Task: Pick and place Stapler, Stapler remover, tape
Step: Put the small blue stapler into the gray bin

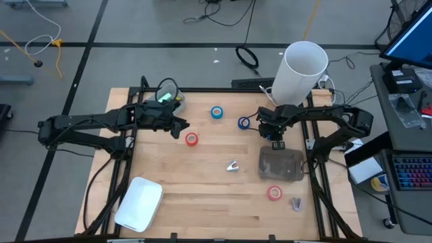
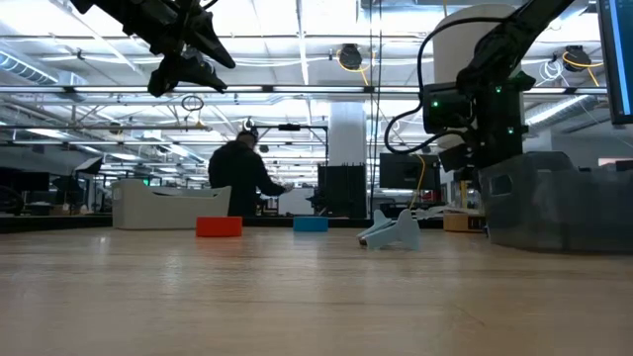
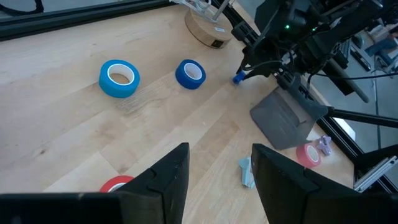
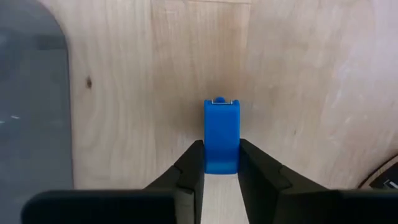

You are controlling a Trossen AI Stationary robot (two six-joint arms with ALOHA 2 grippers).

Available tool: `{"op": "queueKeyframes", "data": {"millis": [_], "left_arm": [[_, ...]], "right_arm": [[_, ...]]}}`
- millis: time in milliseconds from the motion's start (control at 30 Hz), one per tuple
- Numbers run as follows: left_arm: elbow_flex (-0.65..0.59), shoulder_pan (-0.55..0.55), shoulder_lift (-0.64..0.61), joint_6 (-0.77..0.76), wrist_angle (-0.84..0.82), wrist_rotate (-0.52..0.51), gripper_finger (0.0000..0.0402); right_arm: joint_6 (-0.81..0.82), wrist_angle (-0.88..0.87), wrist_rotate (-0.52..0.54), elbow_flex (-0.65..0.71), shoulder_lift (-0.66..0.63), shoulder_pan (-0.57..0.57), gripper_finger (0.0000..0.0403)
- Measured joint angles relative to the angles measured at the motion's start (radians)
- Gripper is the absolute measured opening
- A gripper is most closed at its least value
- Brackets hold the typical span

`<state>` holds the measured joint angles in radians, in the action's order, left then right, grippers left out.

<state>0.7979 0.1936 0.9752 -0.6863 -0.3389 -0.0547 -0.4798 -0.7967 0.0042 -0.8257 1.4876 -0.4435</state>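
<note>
Even overhead lighting; ceiling lights (image 2: 297,44) glare in low view. Tabletop (image 1: 202,175) bright, shadows soft. Near tabletop blurred in low view. Fingers (image 4: 186,171) slightly soft in right wrist view.

Right gripper (image 4: 219,163) clamped on a small blue stapler (image 4: 221,135), one dark finger (image 4: 188,174) pressed against each flank. Resting on the pale wooden table (image 4: 161,62), metal tip pointing away from the wrist. A grey translucent tray (image 4: 31,106) off to one side; a curved pale rim (image 4: 387,175) at the corner.
</note>
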Motion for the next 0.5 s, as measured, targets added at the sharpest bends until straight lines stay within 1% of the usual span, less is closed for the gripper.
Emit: {"op": "queueKeyframes", "data": {"millis": [200,367,500], "left_arm": [[0.0,0.0,0.0,0.0,0.0,0.0,0.0172],[0.0,0.0,0.0,0.0,0.0,0.0,0.0172],[0.0,0.0,0.0,0.001,0.006,0.0,0.0172]], "right_arm": [[0.021,-0.008,0.048,-0.001,-0.006,0.0,0.0072],[0.023,-0.036,0.048,-0.007,-0.044,0.0,0.0065],[0.052,-0.074,0.047,-0.053,-0.09,0.0,0.0068]]}}
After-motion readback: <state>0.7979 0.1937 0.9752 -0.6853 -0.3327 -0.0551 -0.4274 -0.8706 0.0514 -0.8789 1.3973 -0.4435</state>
